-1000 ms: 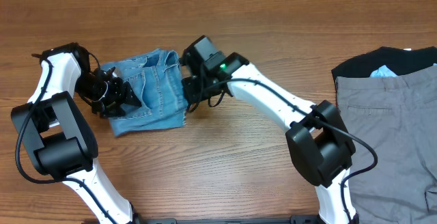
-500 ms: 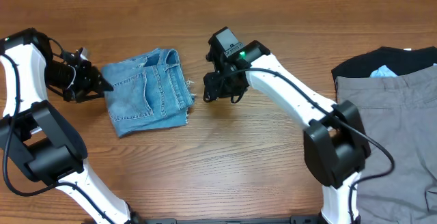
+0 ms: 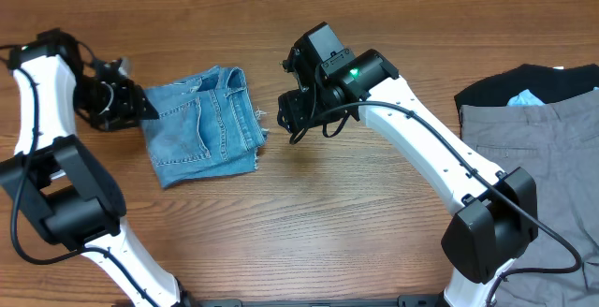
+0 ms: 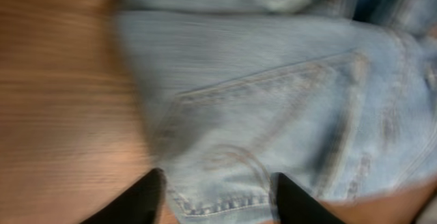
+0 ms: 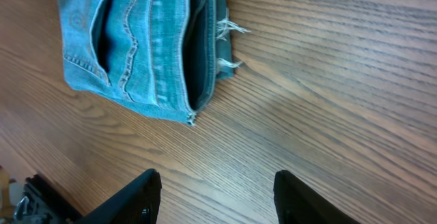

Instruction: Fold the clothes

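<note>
The clothes, a pair of light-blue jeans (image 3: 204, 124), lie folded into a compact stack on the wooden table, left of centre. My left gripper (image 3: 142, 110) is at the stack's left edge. In the blurred left wrist view the jeans (image 4: 273, 94) fill most of the frame, and a stitched edge lies between the spread fingers of the left gripper (image 4: 220, 198), which is open. My right gripper (image 3: 290, 124) hovers just right of the stack, apart from it. It stands open (image 5: 218, 197) over bare wood, with the jeans (image 5: 150, 39) and their frayed threads beyond its tips.
A pile of other garments lies at the right edge: grey trousers (image 3: 533, 167) over a black piece (image 3: 533, 82) with a bit of light blue (image 3: 526, 98). Bare wood table (image 3: 309, 223) stretches between the stack and that pile.
The right gripper let go of the jeans' right side, opened and drew back to the right. The left gripper pulled off to the left, to the stack's left edge.
</note>
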You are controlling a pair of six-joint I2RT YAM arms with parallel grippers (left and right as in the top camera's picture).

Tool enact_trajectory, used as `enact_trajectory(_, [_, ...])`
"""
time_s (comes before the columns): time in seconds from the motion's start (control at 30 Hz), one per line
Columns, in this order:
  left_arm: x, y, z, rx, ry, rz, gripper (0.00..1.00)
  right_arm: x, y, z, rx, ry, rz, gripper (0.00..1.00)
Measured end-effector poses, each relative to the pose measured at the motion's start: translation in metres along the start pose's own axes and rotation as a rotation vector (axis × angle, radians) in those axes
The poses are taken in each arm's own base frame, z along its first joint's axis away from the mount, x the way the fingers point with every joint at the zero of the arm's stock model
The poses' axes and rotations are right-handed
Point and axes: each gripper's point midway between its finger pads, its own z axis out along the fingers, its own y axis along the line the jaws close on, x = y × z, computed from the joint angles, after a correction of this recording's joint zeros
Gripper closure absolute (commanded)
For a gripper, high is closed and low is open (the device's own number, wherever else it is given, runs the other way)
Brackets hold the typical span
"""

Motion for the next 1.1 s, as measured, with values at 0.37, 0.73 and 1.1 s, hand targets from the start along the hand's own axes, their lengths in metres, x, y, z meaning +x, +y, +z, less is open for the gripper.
enact_trajectory(0.37, [0.041,-0.137,0.057,0.049,0.218,0.637,0.85,-0.021,-0.061,-0.045,0.027,-0.092,0.179,0.39])
enact_trajectory(0.73, [0.064,-0.14,0.132,-0.213,0.279,0.805,0.82,-0.015,-0.172,-0.172,0.13,-0.335,0.483,0.39])
enact_trajectory(1.1, [-0.073,-0.033,0.079,-0.439,-0.28,0.277,0.53,-0.014,-0.174,-0.173,0.13,-0.337,0.495,0.39])
